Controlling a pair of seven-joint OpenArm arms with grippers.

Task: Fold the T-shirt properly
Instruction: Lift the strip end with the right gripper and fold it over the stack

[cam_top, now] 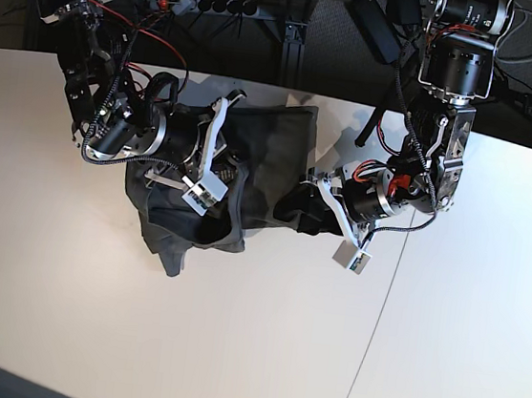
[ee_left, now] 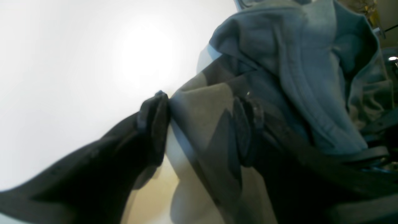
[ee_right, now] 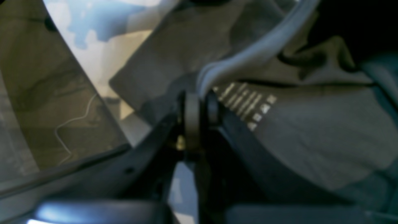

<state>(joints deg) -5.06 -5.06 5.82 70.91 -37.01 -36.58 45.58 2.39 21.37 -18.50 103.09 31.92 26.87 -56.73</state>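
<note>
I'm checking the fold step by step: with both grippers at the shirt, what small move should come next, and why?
Probably bring the right arm toward the left one, whose gripper must still close on the cloth before any pull. The right gripper is shut on the T-shirt at the neck edge, beside the printed label; the left gripper has fabric between its pads. In the base view the shirt lies bunched on the table, so no fold could be clean yet.
</note>
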